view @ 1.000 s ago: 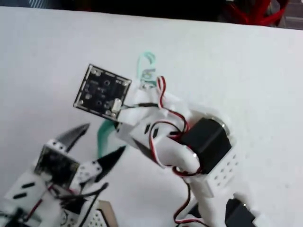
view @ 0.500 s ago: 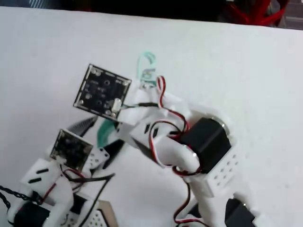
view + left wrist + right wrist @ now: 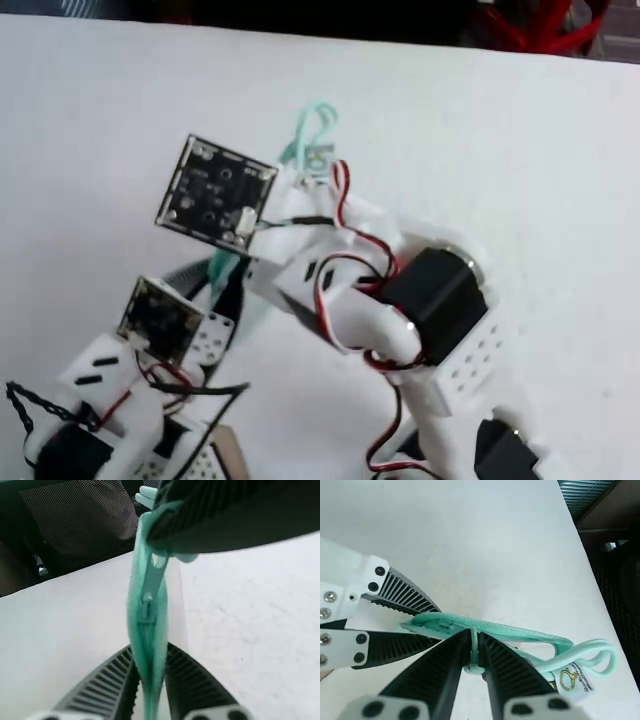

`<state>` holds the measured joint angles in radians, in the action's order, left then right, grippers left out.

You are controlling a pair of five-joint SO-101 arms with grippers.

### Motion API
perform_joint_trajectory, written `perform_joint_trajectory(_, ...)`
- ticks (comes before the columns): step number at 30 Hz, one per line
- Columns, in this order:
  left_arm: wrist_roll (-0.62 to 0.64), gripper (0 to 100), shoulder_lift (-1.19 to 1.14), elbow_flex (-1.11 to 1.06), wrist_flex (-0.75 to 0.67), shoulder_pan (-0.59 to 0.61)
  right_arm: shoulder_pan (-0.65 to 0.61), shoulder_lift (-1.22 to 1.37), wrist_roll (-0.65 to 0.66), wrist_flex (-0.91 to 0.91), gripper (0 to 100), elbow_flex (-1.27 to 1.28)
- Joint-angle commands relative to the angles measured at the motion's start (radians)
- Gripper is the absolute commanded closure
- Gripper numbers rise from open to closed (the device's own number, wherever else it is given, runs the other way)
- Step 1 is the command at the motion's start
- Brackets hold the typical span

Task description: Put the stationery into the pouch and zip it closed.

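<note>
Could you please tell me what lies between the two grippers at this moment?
The mint pouch spans it: the left gripper clamps one end, the right gripper the zip pull, seen in the left wrist view.

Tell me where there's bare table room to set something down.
Bare table opens wide to the right of the right arm, and again across the far left, up to the far edge. The near middle is crowded: the left hand and right hand both pinch the mint pouch there.

- The left gripper (image 3: pixel 150 656) and right gripper (image 3: pixel 474 639) are gripping the pouch (image 3: pixel 150 630) close together, blocking the space between them.
- Bare table (image 3: pixel 520 150) is stretching wide around both.
</note>
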<state>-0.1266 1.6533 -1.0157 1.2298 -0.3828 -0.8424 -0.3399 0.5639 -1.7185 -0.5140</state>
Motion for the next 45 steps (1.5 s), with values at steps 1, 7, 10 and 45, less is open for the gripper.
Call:
perform_joint_trajectory(1, 0.014, 96, 0.001, -0.015, -0.005, -0.015, 0.015, -0.016, 0.009, 0.028, 98.0, -0.031)
perform_joint_trajectory(7, 0.012, 96, 0.001, -0.017, 0.002, -0.015, 0.085, -0.015, 0.009, 0.09, 98.0, 0.003)
perform_joint_trajectory(10, 0.012, 97, 0.001, -0.017, 0.003, -0.012, 0.151, -0.016, 0.011, 0.13, 98.0, 0.054)
perform_joint_trajectory(45, 0.009, 98, 0.001, -0.054, 0.002, -0.008, 0.021, -0.09, 0.178, 0.008, 75.3, 0.245)
